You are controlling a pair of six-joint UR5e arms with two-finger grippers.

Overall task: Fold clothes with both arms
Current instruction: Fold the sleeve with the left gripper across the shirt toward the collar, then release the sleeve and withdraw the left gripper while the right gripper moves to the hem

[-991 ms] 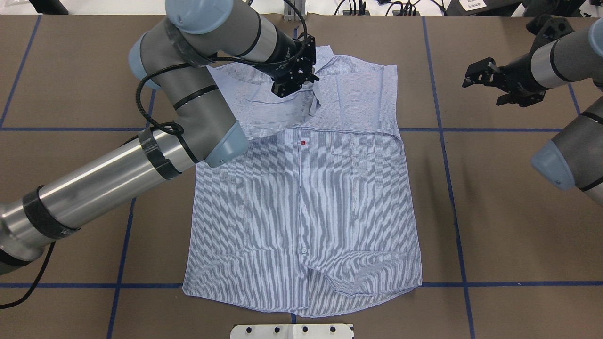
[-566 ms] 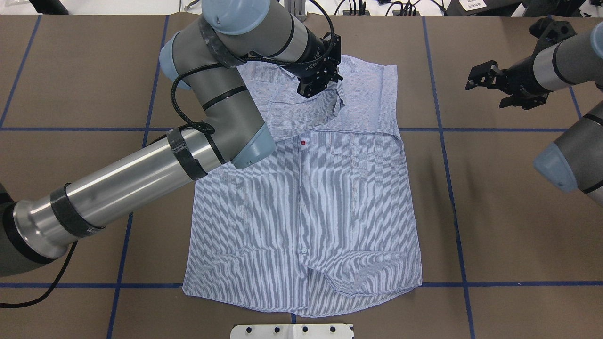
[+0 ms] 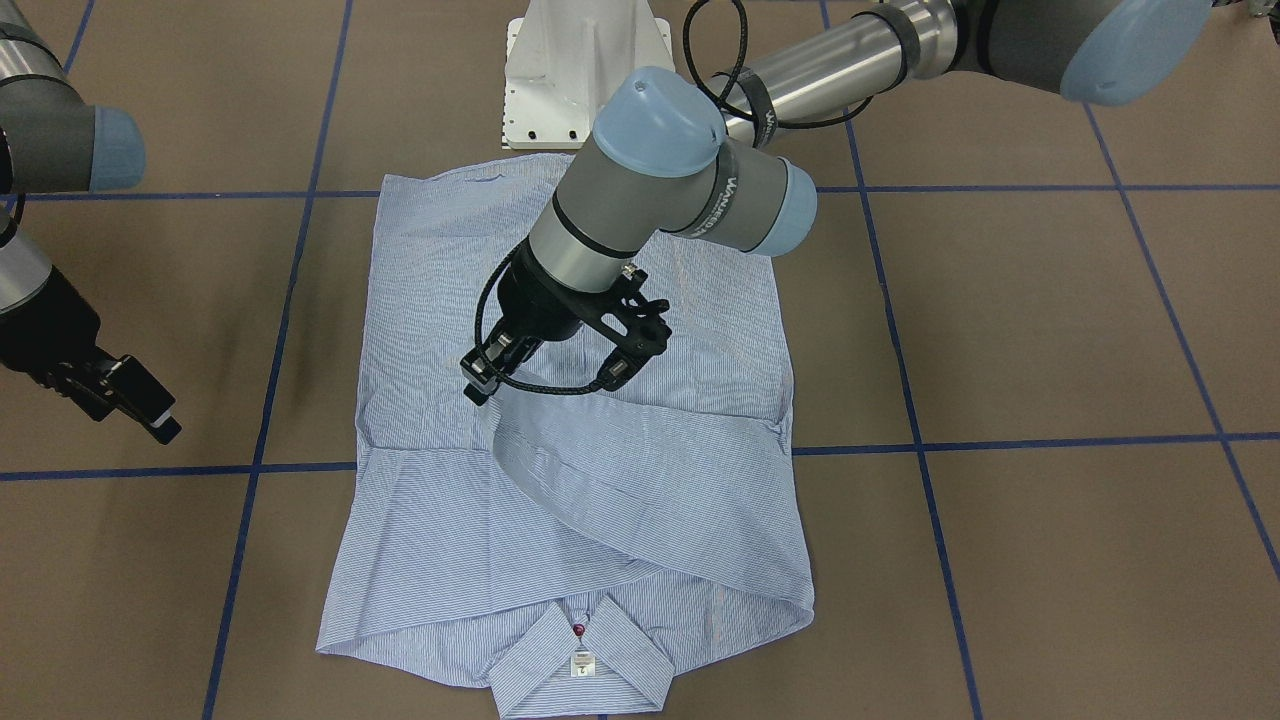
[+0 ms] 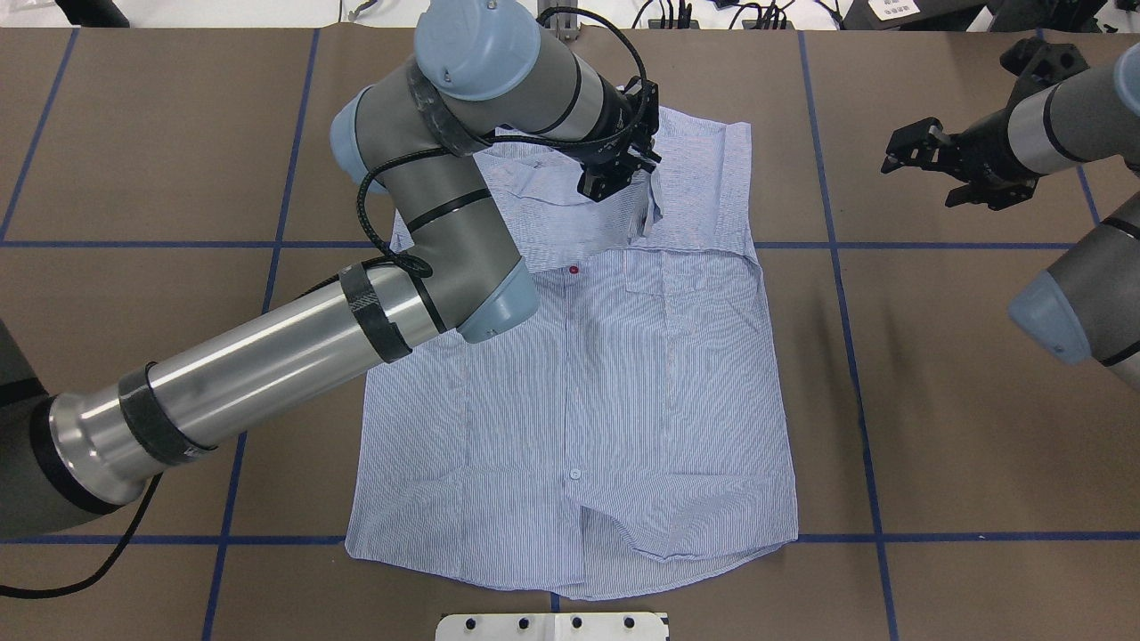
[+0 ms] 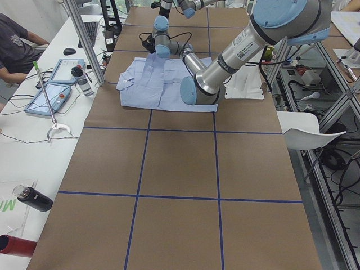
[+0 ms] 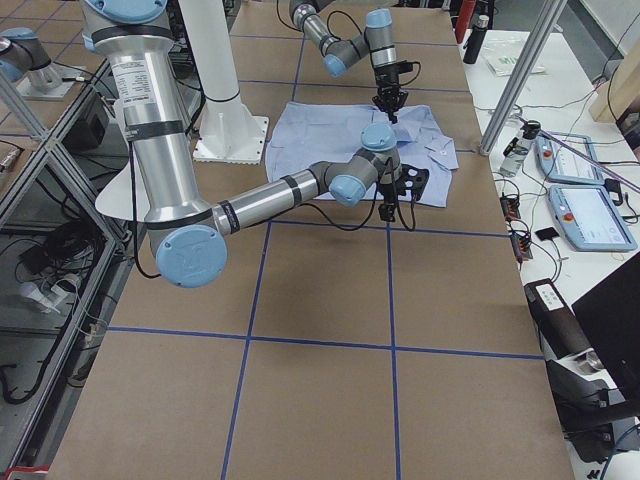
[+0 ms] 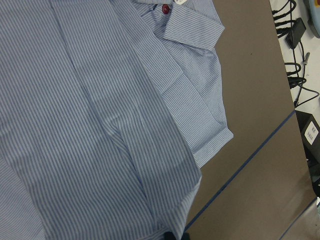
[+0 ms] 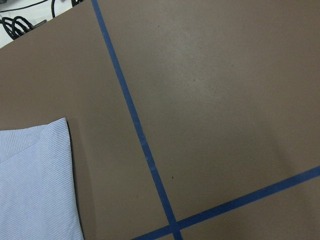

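Where it lies front-up and flat on the brown table (image 4: 935, 401), the striped shirt (image 4: 579, 392) has its collar (image 3: 585, 650) pointing away from the robot and its hem nearest the white pedestal base (image 3: 575, 90). A dark red button (image 4: 573, 269) shows on the placket, and the chest pocket (image 4: 663, 285) sits just beside it. One sleeve (image 3: 640, 500) crosses the upper chest on a slant and rises off the cloth at its end. There the left gripper (image 4: 601, 185) appears to pinch it, fingers closed, though the fabric hides the pads. The right gripper (image 4: 908, 151) hovers over bare table, well apart from the shirt's side, with its fingers spread and holding nothing. Blue tape lines (image 4: 837, 267) run under and around the garment.
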